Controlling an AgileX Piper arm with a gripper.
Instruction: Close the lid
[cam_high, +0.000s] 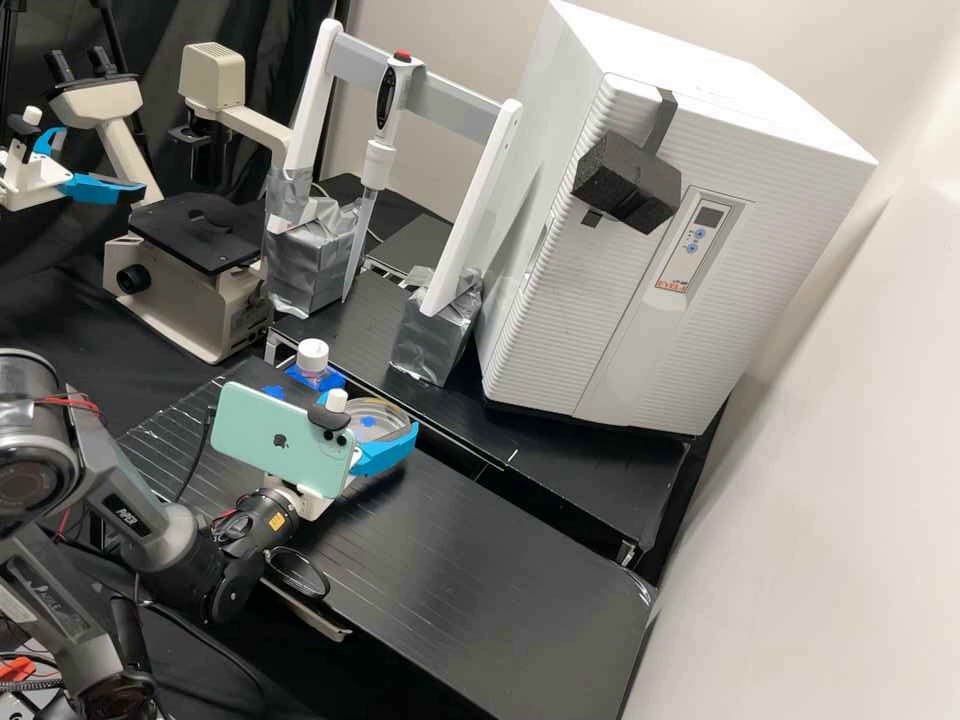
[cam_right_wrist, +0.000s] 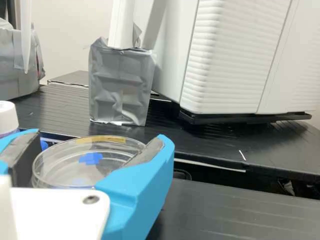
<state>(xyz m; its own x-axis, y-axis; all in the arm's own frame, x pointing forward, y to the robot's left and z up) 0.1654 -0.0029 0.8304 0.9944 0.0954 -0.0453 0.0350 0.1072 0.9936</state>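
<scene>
In the high view, down at the near surface, blue fingers out at the end of the dark grey arm. Set wide, and holding a clear round dish in the gap, one on each side. In the wrist view too, right up against the rim of the dish. Hard to tell if lifted a bit or sitting down flat. Hard to tell, too, if shut all the way with a lid.

On the far edge of the dish, a strip of yellow tape. Showing inside the round shape, a blue mark.

Near the dish, a little bottle with a white cap, in a blue holder. On top of the arm's end, a pale green phone.

Farther back, on the other black bench, a big white machine and a white frame on silver blocks. Hanging from the frame, a long white pipette. Off to the side, a microscope.
</scene>
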